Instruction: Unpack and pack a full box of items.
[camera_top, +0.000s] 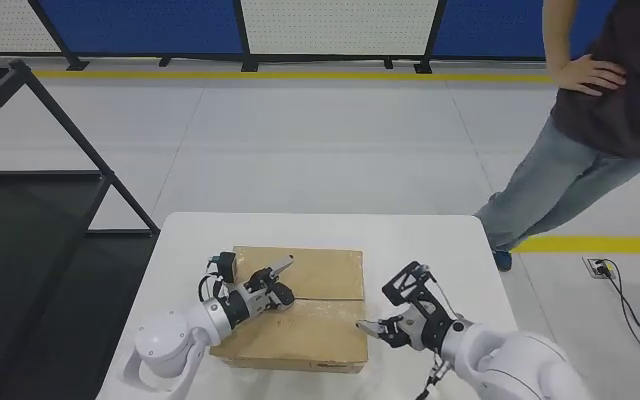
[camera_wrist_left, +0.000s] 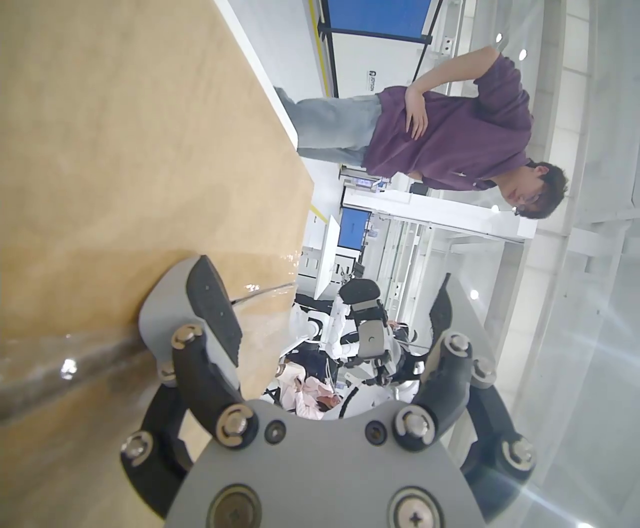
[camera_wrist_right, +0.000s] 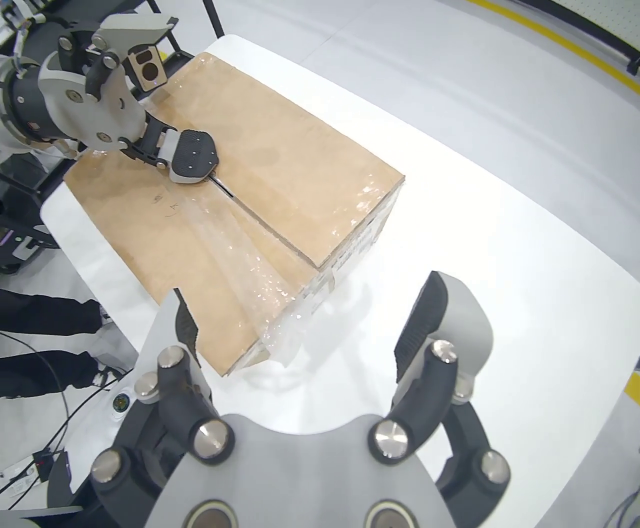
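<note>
the cardboard box (camera_top: 320, 272) stands in the middle of the white counter (camera_top: 430, 245). its two top flaps are closed, so the contents are hidden. clear tape (camera_wrist_right: 235, 250) runs along the seam between the flaps. the left end effector (camera_top: 286, 278) is over the box top with fingers apart, one pad (camera_wrist_right: 192, 155) touching the seam. the right end effector (camera_wrist_right: 307, 292) hangs wide apart just beside the box.

Box (camera_top: 310, 272) plain brown cardboard, glossy clear tape (camera_wrist_right: 235, 260) along its seam. Bench (camera_top: 430, 250) white. Left gripper (camera_wrist_left: 322, 272) and right gripper (camera_wrist_right: 305, 287) grey, black links, black dotted pads (camera_wrist_right: 192, 152).
</note>
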